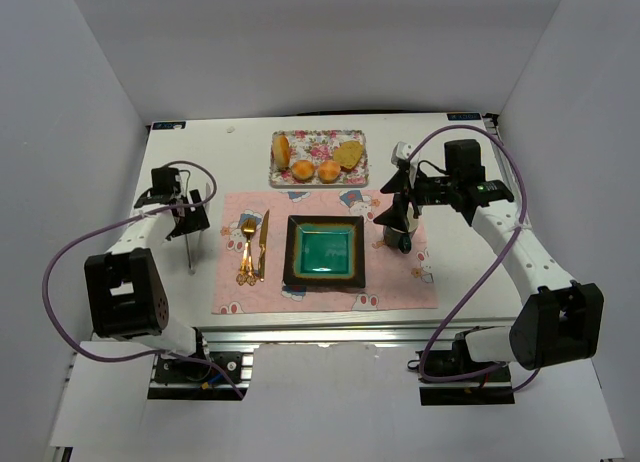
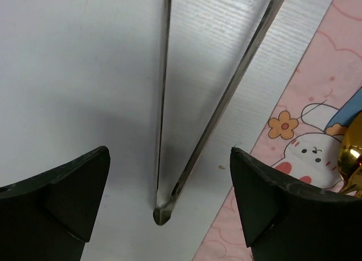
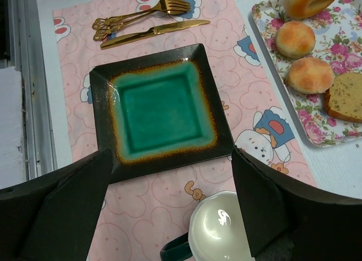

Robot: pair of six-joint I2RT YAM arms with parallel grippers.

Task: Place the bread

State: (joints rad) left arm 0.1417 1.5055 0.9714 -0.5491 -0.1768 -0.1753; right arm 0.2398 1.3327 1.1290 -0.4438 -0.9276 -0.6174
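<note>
The bread lies on a floral tray (image 1: 318,159) at the back: a ring-shaped roll (image 1: 282,148), two round buns (image 1: 303,169), and a slice (image 1: 348,154). The right wrist view shows the buns (image 3: 309,74) and the slice (image 3: 346,97) at its right edge. My left gripper (image 1: 190,210) stands open left of the mat, straddling the hinge end of metal tongs (image 2: 163,213) that lie flat on the table; its fingers (image 2: 68,193) do not touch them. My right gripper (image 1: 396,222) hangs open above a dark green mug with a white inside (image 3: 220,230), empty.
A square green plate with a dark rim (image 1: 325,252) sits mid-placemat (image 1: 390,292). A gold fork (image 3: 141,15) and knife (image 3: 153,34) lie on the mat's left side. The mug stands right of the plate. White walls enclose the table on three sides.
</note>
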